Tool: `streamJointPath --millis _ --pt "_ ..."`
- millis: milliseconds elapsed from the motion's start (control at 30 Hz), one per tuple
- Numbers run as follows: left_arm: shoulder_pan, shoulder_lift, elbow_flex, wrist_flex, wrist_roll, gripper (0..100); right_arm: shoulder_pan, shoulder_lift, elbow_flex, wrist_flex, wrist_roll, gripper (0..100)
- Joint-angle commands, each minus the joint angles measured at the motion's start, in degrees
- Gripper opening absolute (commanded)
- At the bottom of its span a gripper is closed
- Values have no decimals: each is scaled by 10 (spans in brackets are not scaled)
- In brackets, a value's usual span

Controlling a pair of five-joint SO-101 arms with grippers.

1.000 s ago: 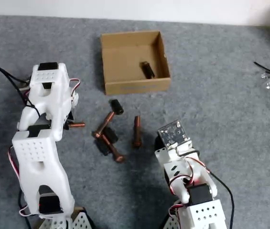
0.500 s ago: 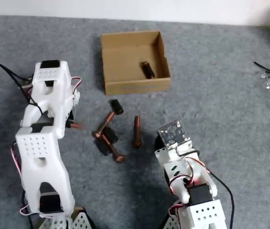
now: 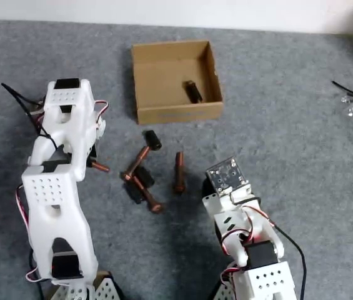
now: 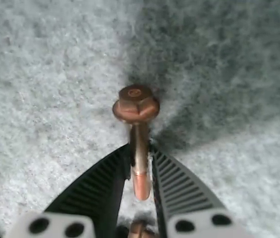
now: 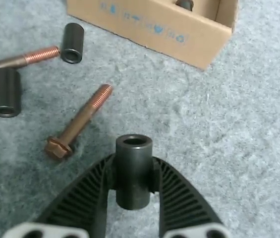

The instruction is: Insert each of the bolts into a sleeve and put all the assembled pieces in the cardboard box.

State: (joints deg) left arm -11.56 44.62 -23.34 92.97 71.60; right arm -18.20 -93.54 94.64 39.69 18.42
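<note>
Carefully bring the bolt [image 4: 136, 105], clamped in the left gripper [image 4: 140, 149], tip-first to the sleeve [image 5: 134, 188] clamped in the right gripper [image 5: 134, 163], near the box [image 3: 176, 114], axes aligned.

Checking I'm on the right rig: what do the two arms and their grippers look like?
The left arm and right arm are white plastic shells with black servos and red, white and black wires. A dot-grid panel marks each. The left gripper and right gripper have black ribbed fingers on white bases.
</note>
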Motion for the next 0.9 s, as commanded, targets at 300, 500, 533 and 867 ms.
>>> streamJointPath --millis 300,500,533,867 --pt "7 -136 -187 79 -164 5 7 -7 -7 -25 -3 5" --pt "19 -303 -184 79 -226 5 7 -7 -7 -25 -3 5" --pt "19 -331 -184 79 -240 5 7 -7 -7 -25 -3 5" --pt "15 -586 -141 80 -347 5 7 -7 -7 -25 -3 5"
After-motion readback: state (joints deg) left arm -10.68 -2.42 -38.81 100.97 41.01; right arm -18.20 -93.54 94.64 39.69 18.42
